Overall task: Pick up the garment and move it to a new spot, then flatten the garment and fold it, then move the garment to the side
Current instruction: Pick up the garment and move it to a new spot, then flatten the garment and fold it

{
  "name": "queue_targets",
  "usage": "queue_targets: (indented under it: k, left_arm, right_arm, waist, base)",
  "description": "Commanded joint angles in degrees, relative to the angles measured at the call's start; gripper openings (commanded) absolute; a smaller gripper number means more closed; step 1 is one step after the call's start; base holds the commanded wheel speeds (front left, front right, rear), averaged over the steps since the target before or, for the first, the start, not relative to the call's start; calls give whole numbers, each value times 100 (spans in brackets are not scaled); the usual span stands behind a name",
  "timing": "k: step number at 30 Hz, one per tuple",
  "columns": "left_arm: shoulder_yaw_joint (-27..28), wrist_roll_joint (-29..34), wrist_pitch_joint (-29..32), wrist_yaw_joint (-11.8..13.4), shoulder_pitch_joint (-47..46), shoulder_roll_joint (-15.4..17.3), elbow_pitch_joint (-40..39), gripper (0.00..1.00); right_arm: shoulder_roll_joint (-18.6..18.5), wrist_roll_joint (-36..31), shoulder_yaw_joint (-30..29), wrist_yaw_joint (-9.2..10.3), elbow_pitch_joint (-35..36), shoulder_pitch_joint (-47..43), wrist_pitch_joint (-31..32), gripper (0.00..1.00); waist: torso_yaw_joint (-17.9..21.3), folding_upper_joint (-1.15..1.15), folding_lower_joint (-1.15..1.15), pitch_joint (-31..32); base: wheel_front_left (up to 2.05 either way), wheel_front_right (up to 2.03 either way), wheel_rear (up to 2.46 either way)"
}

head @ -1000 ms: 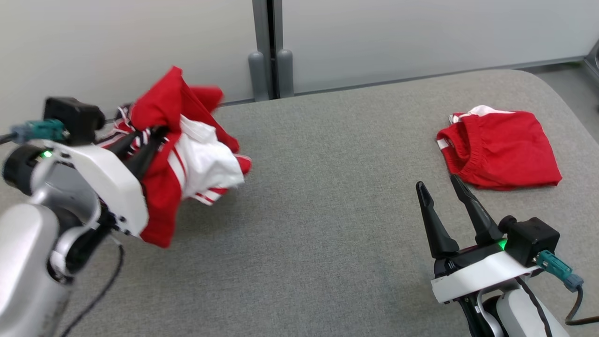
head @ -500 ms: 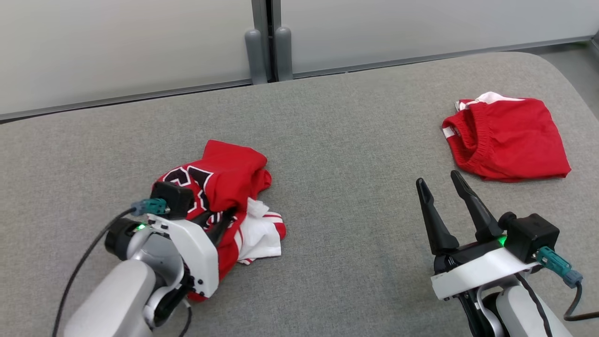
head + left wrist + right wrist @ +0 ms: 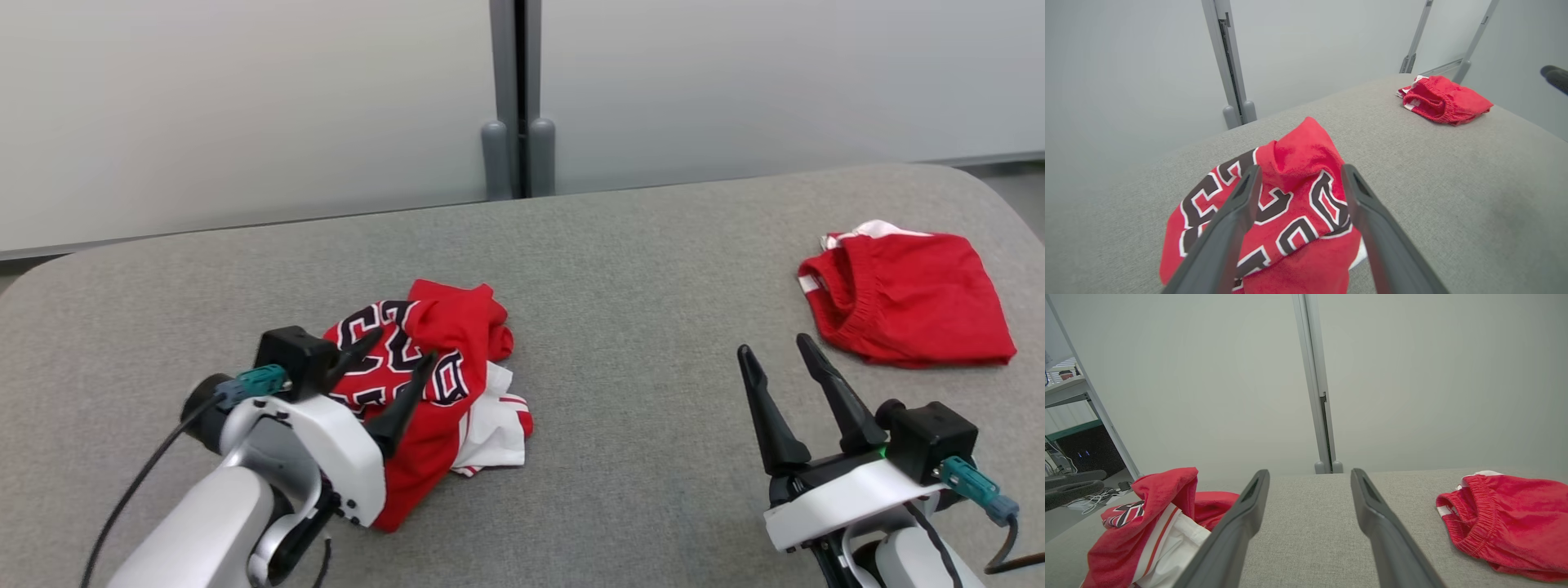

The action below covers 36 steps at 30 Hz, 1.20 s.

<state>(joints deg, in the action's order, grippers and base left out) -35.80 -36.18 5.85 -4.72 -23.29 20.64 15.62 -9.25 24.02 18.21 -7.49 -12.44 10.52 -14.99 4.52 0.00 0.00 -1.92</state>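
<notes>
left end effector (image 3: 400, 347): low, angled forward, fingers spread | garment (image 3: 457, 318): crumpled under its tips, tabletop (image 3: 637, 269) near-left | right end effector (image 3: 773, 345): spread, empty

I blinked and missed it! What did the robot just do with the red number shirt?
The left hand was holding the garment bunched up in the air. It swung it down onto the grey table, then opened its fingers and let go, so the garment now lies crumpled there. The right hand stayed open and still, and the other red cloth did not move.
</notes>
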Motion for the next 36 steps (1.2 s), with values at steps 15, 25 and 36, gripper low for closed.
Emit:
queue_targets:
  k: [15,25,36]
  left_arm:
    - [1269,143,-1627,1423,1643,741,-1290,100]
    - [1718,258,-2096,1744,2543,266,-1354,100]
    - [2415,877,-2108,1460,2990,-324,-1517,100]
  right_arm:
    - [-125,-29,-383,-1,57,-300,-27,100]
    - [-61,-219,-814,-1,-71,-542,-27,100]
    - [21,-395,-972,-1,-99,-521,-27,100]
  waist:
    - [-530,0,0,272]
    - [-598,0,0,375]
    - [-571,0,0,396]
  base:
    - [0,0,0]
    - [0,0,0]
    - [0,0,0]
